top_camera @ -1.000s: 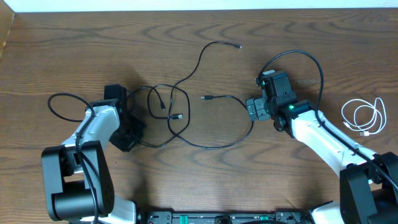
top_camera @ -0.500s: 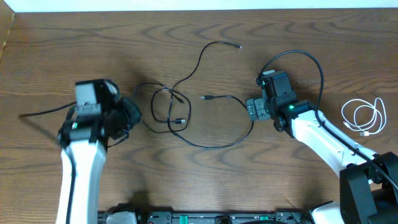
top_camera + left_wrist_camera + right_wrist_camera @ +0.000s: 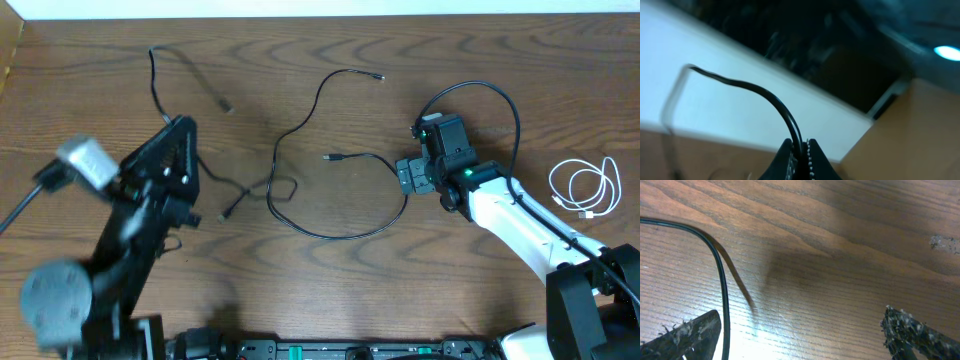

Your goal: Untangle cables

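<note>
Left fingers (image 3: 782,162): lifted above the surface (image 3: 480,50), clenched on a thin black cable (image 3: 765,95) whose slack trails down to the surface.
Second black cable (image 3: 340,236): open curve lying at centre.
Right fingers (image 3: 685,335): spread apart, the second cable just beside one.
White cable (image 3: 585,187): coiled at far right, well apart.

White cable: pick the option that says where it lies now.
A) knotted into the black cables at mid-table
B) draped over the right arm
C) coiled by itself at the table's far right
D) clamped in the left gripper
C: the overhead view shows the white cable coiled alone on the table at the far right, beyond the right arm.
</note>
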### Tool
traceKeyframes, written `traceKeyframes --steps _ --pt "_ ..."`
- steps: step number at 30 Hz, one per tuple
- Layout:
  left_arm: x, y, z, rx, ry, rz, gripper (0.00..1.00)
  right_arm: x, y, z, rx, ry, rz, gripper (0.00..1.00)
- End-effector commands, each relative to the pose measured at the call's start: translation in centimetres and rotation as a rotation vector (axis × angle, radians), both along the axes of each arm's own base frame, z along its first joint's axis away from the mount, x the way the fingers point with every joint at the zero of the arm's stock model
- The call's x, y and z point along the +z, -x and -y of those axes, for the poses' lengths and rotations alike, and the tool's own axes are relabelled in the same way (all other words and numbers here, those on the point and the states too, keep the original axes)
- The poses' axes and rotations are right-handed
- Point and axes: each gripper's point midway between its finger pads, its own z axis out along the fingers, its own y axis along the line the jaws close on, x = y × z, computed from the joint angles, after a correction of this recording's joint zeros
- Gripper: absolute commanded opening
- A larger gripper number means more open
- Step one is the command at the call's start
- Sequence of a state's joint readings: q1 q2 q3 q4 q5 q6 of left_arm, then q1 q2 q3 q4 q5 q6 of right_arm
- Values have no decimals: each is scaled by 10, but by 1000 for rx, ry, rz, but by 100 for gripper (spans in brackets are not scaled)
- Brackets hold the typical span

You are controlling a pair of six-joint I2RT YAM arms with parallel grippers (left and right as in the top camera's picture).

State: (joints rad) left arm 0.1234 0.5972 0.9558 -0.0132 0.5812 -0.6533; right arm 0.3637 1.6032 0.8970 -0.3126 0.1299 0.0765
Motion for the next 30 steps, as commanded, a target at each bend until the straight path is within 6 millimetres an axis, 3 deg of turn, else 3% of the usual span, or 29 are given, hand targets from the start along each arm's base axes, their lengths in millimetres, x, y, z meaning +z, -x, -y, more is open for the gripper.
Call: traceKeyframes --steps 1,4,9,11,13,16,18,21,30 --pt "20 21 5 -17 -15 90 7 4 -1 3 -20 -3 14 99" --pt "27 33 6 -17 -21 128 7 4 -1 3 -21 -5 14 99" --pt "28 34 7 -21 -8 125 7 4 0 -2 -58 -58 1 99" --pt "27 34 7 -21 -8 124 7 3 5 -18 -16 -143 -32 99" --pt "27 34 7 -21 -7 123 7 6 18 -49 88 -296 -93 99" --pt "26 34 7 -21 -7 118 7 23 41 -93 250 -541 -185 98" --pt "25 33 7 -21 -6 114 7 35 54 -112 279 -679 -257 96" --pt "23 32 6 -21 -4 101 7 38 66 -121 212 -763 -353 96" --pt "19 32 9 -42 10 75 7 31 102 -156 142 -791 -516 95"
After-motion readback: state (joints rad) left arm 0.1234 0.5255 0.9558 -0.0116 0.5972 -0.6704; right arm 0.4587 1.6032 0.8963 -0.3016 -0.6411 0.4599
